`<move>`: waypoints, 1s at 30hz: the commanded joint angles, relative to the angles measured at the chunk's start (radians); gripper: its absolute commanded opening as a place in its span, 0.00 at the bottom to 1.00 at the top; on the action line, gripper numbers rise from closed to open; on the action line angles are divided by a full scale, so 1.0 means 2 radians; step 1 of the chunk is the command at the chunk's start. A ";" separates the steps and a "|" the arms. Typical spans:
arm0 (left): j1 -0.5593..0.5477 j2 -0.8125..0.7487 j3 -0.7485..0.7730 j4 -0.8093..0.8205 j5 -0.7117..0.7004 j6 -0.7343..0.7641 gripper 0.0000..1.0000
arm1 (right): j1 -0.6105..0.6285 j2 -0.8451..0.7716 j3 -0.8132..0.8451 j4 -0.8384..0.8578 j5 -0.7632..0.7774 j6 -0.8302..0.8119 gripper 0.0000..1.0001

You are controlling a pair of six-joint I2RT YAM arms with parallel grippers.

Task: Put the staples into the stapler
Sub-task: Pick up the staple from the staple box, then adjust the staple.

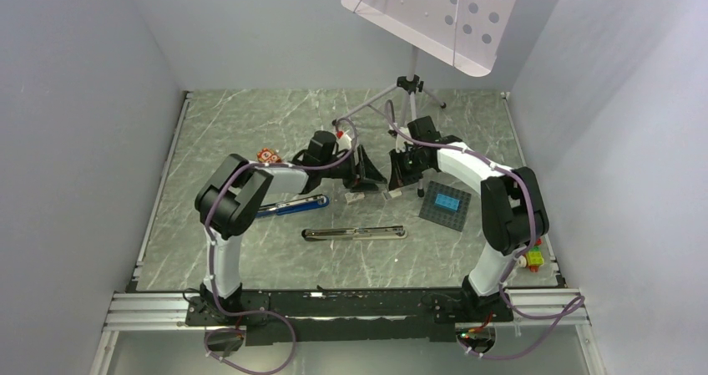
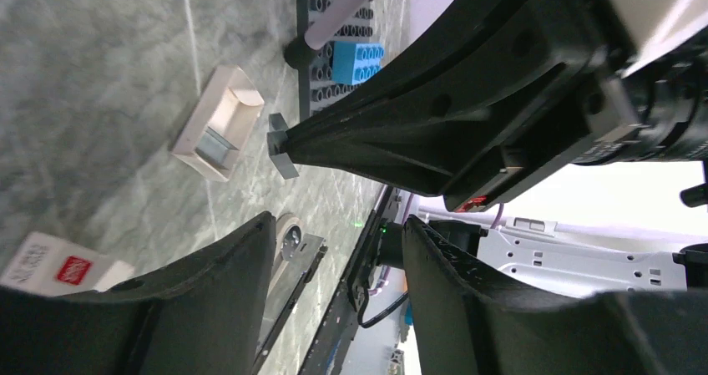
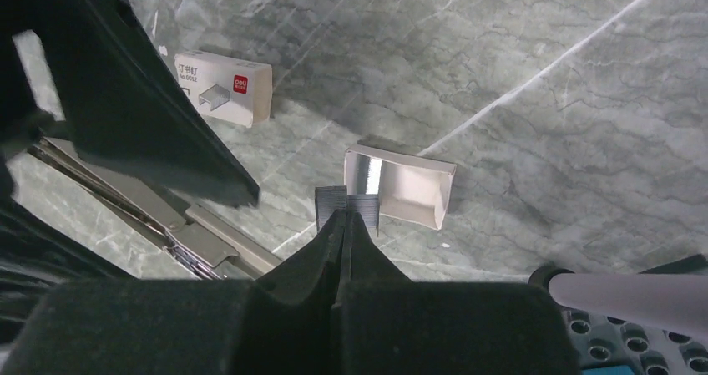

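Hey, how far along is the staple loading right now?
Done: the white cardboard staple tray is out of its printed sleeve, and the long silver metal stapler lies open. In hand: the right end effector pinches the small grey staple block. Still to do: seating it in the stapler and closing it.

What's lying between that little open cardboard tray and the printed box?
Nothing; in the right wrist view, only bare marble table separates the tray from the box.

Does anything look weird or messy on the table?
The staple box's open tray lies apart from its sleeve. The silver stapler lies flipped open, stretched out flat. Nothing looks spilled or broken.
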State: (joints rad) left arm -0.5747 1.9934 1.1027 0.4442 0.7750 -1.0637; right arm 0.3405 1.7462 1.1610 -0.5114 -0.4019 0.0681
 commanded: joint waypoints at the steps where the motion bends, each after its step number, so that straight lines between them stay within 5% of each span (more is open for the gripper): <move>1: -0.020 0.009 -0.006 0.050 -0.021 -0.047 0.59 | -0.005 -0.034 0.003 -0.002 0.002 0.023 0.00; 20: -0.020 0.053 -0.004 0.137 -0.036 -0.105 0.35 | -0.007 -0.042 -0.011 0.006 -0.017 0.041 0.00; 30: -0.020 0.056 0.001 0.140 -0.034 -0.108 0.34 | -0.006 -0.042 -0.017 0.008 -0.016 0.041 0.00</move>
State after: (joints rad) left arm -0.6159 2.0991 1.0725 0.6643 0.7017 -1.2655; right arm 0.3313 1.6867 1.1370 -0.5137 -0.4217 0.1352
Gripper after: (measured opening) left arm 0.344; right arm 0.008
